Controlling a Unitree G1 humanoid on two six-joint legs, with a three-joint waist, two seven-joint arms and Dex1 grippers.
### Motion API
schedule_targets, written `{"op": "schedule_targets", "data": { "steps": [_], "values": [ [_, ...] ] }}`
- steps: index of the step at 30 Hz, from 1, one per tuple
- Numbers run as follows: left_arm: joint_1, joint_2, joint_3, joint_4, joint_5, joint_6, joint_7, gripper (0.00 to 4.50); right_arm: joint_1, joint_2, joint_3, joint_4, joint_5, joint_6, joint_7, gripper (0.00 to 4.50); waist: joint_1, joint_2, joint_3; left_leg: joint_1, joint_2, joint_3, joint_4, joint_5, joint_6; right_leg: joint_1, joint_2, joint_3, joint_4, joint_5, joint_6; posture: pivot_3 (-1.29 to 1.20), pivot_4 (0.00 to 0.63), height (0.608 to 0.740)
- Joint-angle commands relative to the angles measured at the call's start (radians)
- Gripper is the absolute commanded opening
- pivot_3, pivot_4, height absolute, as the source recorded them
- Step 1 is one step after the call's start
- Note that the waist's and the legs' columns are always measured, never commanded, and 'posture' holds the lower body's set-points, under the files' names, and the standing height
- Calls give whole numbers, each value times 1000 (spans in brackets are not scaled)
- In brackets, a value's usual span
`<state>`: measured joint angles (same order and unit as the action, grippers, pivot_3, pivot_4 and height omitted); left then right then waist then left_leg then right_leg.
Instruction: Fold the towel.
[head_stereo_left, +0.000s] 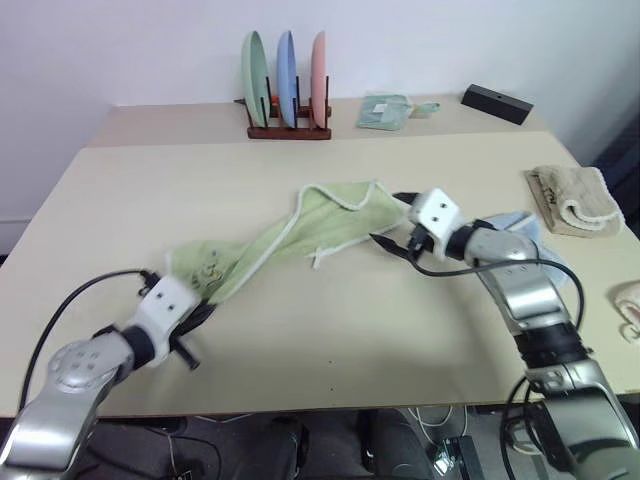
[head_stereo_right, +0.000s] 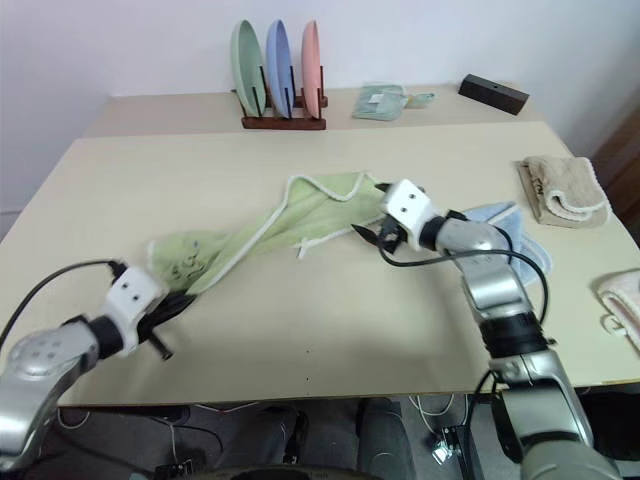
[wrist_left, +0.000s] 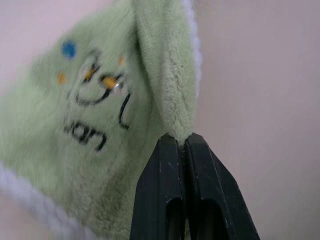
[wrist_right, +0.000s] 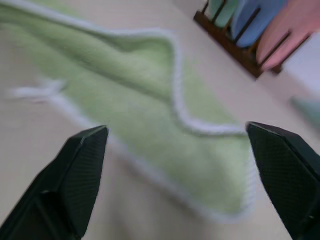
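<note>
The light green towel (head_stereo_left: 290, 235) with white edging lies drawn out in a long diagonal strip across the middle of the table (head_stereo_left: 330, 330). Its near-left corner carries dark embroidered lettering (wrist_left: 95, 107). My left gripper (head_stereo_left: 203, 305) is shut on a fold of that corner, and in the left wrist view the two black fingers (wrist_left: 165, 190) are pressed together on the terry edge. My right gripper (wrist_right: 176, 129) stands wide open just beside the towel's far-right end (head_stereo_left: 360, 205), with nothing between its fingers.
A wooden rack with three plates (head_stereo_left: 288, 70) stands at the back. Beside it lie a small folded green cloth (head_stereo_left: 385, 110) and a black box (head_stereo_left: 496, 103). A beige towel (head_stereo_left: 575, 200) lies at the right, a light blue towel (head_stereo_left: 520, 225) under my right arm.
</note>
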<state>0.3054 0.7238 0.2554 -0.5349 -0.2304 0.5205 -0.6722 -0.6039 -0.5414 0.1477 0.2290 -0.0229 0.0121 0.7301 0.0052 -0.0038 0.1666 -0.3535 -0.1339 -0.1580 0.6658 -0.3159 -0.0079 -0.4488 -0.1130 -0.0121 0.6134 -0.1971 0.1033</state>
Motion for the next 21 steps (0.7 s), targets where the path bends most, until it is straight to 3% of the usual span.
{"op": "schedule_targets", "data": {
  "steps": [1,9,13,16,19,21],
  "values": [
    [31,7,70,-30,-21,1,-11,37,-63,22,40,72,-75,-102,-38,4500,5,0,0,0,0,0,0,0,-1,0,0,0,0,0,0,0,150,726],
    [98,-9,61,-47,-13,-9,1,37,-201,88,132,370,-227,-311,-160,4500,-9,-1,0,1,1,5,-1,0,0,-1,1,4,0,0,0,0,150,726],
    [102,-26,51,-47,-25,-6,7,37,-345,168,240,623,-405,-420,-353,4500,-25,-1,0,1,2,9,-1,0,-1,-4,3,6,1,1,-1,0,150,726],
    [108,-29,49,-48,-22,-6,8,37,-414,202,269,743,-451,-478,-429,4500,-25,-1,0,-1,6,14,-1,-1,-2,-9,7,11,2,1,-2,0,150,726],
    [115,-32,48,-50,-19,-8,11,0,-464,229,310,830,-498,-535,-467,3613,-25,-1,0,-2,8,16,-2,-1,-3,-11,10,12,2,2,-3,0,150,726],
    [120,-35,49,-54,-19,-7,14,0,-485,243,330,875,-525,-555,-490,2650,-25,-1,0,-1,9,16,-2,-2,-3,-11,11,12,2,3,-4,0,150,726]
  ]
}}
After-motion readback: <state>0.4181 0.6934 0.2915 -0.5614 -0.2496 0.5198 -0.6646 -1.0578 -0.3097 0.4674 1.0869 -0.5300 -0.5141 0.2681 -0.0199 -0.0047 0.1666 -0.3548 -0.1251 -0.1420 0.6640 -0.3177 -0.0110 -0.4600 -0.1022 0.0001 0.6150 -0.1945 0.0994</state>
